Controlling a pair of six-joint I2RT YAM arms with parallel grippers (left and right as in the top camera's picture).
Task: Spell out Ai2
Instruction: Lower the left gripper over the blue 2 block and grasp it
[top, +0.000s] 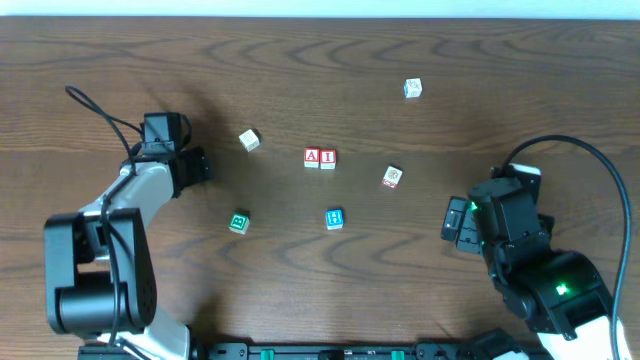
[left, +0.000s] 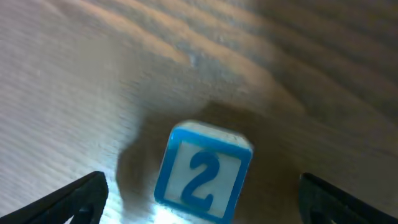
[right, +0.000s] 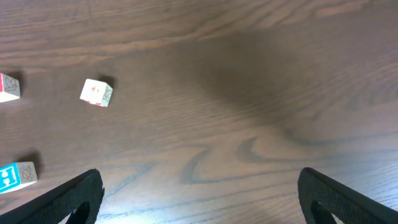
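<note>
From where I stand, the left gripper (top: 198, 166) hangs low over the table (top: 330, 300) on the left, its fingers (left: 81, 196) spread wide and holding nothing; the wrist view shows the blue-edged 2 block (left: 202, 174) sitting between them and touching neither, though from overhead the arm hides it; the block looks turned a little against the line of the fingers, so I'd guess a close from here could catch a corner and spin it or squirt it out rather than pinch it square. Further right, a cream block (top: 249, 139) lies near the straight path to the A block (top: 312, 157) and I block (top: 328, 158), which sit touching in a row; a low carry could clip the cream one, and a careless set-down could knock the I askew or leave the 2 facing wrong; the right gripper (top: 456, 220) sits well apart, fingers wide and empty, no threat where it is.
</note>
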